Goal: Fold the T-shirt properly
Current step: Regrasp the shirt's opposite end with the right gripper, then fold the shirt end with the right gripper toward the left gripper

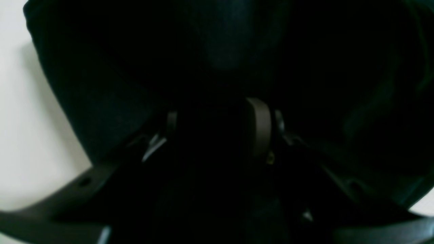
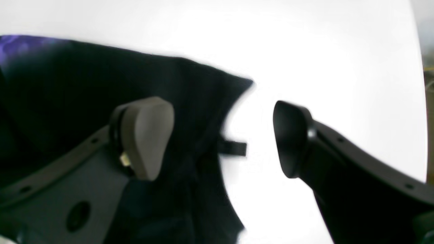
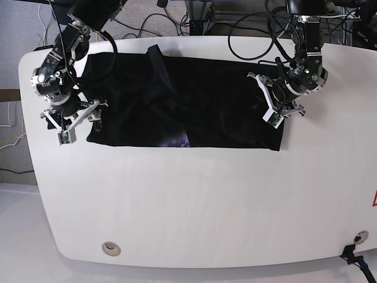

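Black arms (image 3: pixel 307 41), grey-padded fingers (image 2: pixel 149 135)

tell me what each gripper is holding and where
Right gripper: open, holding nothing. Left gripper: part open above the T-shirt, holding nothing.

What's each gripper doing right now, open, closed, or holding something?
Left gripper: over the T-shirt; part open, holding nothing.
Right gripper: open, holding nothing, at the shirt's edge.

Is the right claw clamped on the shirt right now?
No. In the right wrist view the right claw stands wide open, with bare white table between the shirt edge and the far finger.
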{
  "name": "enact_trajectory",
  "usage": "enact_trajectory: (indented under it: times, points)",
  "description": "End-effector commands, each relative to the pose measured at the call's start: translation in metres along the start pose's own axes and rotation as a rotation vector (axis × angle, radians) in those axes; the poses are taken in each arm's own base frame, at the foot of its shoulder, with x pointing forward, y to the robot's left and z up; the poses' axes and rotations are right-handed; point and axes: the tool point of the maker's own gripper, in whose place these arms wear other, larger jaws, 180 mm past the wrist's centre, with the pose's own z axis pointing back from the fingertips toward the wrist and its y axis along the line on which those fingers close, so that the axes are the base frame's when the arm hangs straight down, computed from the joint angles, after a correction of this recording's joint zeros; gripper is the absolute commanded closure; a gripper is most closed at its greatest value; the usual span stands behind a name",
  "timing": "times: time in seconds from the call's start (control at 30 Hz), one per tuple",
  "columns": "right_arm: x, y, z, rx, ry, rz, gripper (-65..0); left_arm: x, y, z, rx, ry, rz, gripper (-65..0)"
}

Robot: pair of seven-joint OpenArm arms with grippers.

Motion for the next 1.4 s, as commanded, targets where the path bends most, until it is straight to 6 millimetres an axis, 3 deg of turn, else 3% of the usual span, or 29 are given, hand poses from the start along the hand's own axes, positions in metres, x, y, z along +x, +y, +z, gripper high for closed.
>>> enact_trajectory:
  times: [0.0,0.17,0.33,0.5,0.6,0.77,0.8,0.87,0.97,1.1,1.37]
  points:
    - [-0.002,-0.015,0.002,0.014,-0.01,-0.054,-47.6,-0.017,0.012,0.006,0.035,0.083,-0.027,-21.6]
    - [-0.032,-0.03,0.004,0.064,0.002,-0.224,-47.6,-0.019,0.013,0.007,0.037,0.089,-0.031,-21.6]
    - [-0.055,-0.014,0.002,0.138,0.027,-0.308,-47.4,-0.019,0.013,0.007,0.037,0.087,-0.031,-21.6]
    - [-0.061,0.007,-0.003,0.174,0.031,-0.346,-47.1,-0.016,0.012,0.008,0.038,0.08,-0.034,-21.6]
    - [-0.058,0.034,-0.011,0.24,0.046,-0.316,-47.1,-0.013,0.012,0.009,0.041,0.073,-0.039,-21.6]
    - [-0.058,0.044,-0.014,0.26,0.044,-0.328,-46.5,-0.017,0.01,0.009,0.039,0.08,-0.036,-21.6]
    - [-0.057,0.044,-0.014,0.26,0.043,-0.328,-44.8,-0.018,0.01,0.009,0.038,0.081,-0.035,-21.6]
    - [-0.056,0.045,-0.015,0.262,0.042,-0.326,-32.4,-0.018,0.009,0.009,0.037,0.082,-0.034,-21.6]
    - [-0.055,0.045,-0.015,0.263,0.042,-0.325,-0.8,-0.018,0.009,0.009,0.038,0.082,-0.033,-21.6]
    - [-0.045,0.065,-0.015,0.32,0.052,-0.225,0.0,-0.018,0.009,0.009,0.038,0.082,-0.033,-21.6]
    - [0.005,0.121,0.024,0.388,-0.065,-0.019,0.0,-0.019,0.008,0.008,0.035,0.085,-0.031,-21.6]
